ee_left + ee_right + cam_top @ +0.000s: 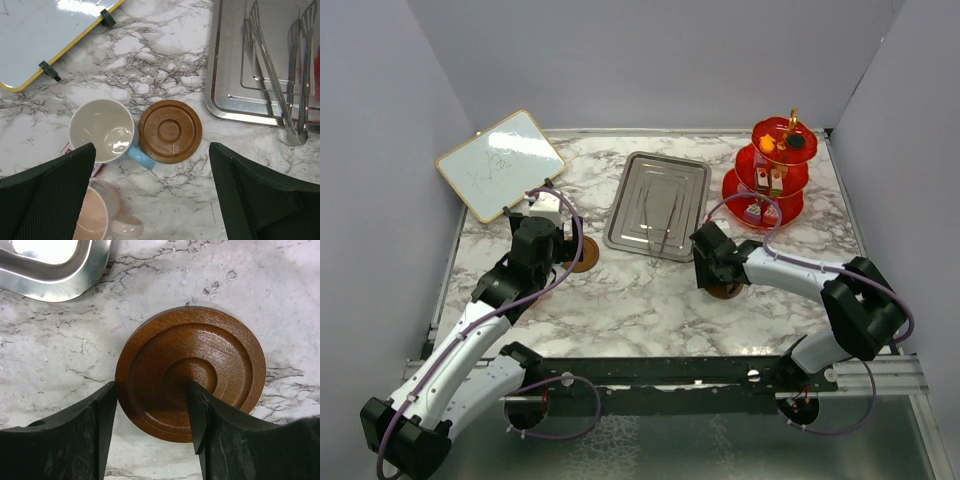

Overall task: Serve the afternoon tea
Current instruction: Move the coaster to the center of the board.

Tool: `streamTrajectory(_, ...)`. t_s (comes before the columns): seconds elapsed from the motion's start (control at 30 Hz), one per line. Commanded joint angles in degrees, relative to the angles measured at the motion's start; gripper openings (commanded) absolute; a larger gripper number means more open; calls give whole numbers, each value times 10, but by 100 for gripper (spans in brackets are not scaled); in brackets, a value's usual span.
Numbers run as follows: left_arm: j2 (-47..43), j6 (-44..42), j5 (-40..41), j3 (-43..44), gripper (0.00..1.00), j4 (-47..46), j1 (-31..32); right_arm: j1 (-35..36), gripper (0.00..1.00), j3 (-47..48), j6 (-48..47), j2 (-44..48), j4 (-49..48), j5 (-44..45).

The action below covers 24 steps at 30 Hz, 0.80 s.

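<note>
The red three-tier stand [775, 170] stands at the back right with small cake pieces [761, 211] on its tiers. My left gripper [152, 200] is open and empty, hovering over bare marble just near of the blue cup [102, 130], the pink cup [92, 220] and a brown saucer [170, 131]. The blue cup's handle touches that saucer's rim. My right gripper [151, 410] is low over the second brown saucer [192, 372]. One finger is against the saucer's outer rim and the other sits in its centre.
A steel tray [657, 203] holding metal tongs [280, 90] lies at the back middle. A wood-framed whiteboard [500, 163] lies at the back left. Grey walls enclose the marble table on three sides.
</note>
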<state>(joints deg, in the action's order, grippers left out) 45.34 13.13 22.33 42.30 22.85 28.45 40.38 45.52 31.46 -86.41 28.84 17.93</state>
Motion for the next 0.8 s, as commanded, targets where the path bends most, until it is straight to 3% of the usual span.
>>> streamTrajectory(0.0, -1, -5, 1, -3, 99, 3, -3, -18, 57, 3, -32, 9, -14, -3)
streamTrajectory(0.5, 4, -6, 0, -3, 99, 3, -3, -46, 57, 41, -91, 13, -29, -58)
streamTrajectory(0.77, 7, -6, 0, -3, 99, 3, -3, -46, 57, 57, -83, 66, -1, -73)
